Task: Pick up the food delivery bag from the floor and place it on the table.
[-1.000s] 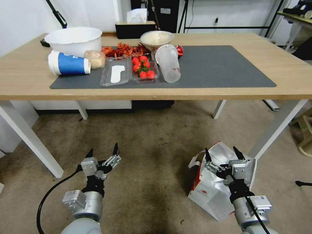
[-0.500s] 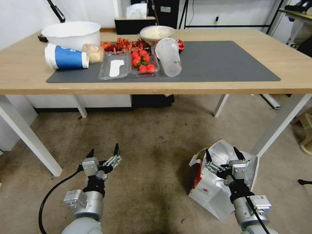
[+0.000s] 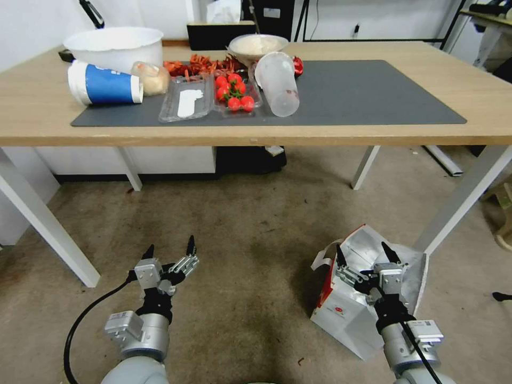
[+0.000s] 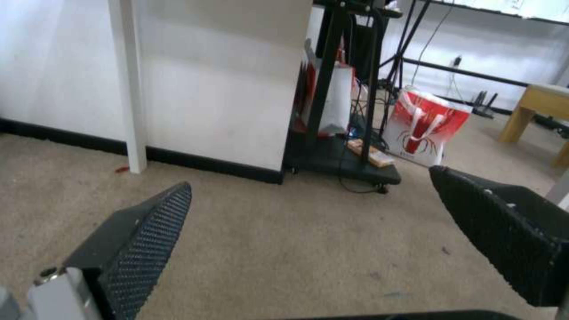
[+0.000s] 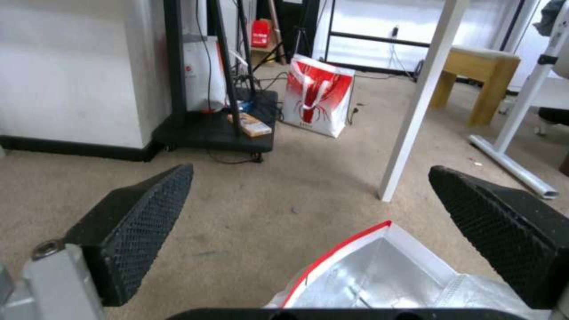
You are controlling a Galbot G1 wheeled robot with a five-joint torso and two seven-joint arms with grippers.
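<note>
The food delivery bag (image 3: 344,317) stands open on the floor (image 3: 240,229) at my right, beside a white table leg. It is white with a red side panel, a round red logo and foil lining (image 5: 379,275). My right gripper (image 3: 362,249) hovers open just above the bag's mouth, touching nothing; in the right wrist view its fingers (image 5: 311,172) spread wide over the foil opening. My left gripper (image 3: 169,246) hangs open over bare carpet, well left of the bag, and its fingers (image 4: 311,180) hold nothing. The table (image 3: 373,133) with its dark grey mat (image 3: 373,90) stretches ahead.
On the mat's left half lie a blue cup (image 3: 104,85), a white bowl (image 3: 114,45), a tomato tray (image 3: 233,96) and a tipped clear cup (image 3: 277,85); the right half is bare. White legs (image 3: 458,194) flank the bag. Another red-and-white bag (image 5: 317,100) stands beyond a black stand (image 5: 219,129).
The whole head picture has shifted, with the table sliding up and nearer, so the camera moved. Both grippers stay open and have come slightly lower.
</note>
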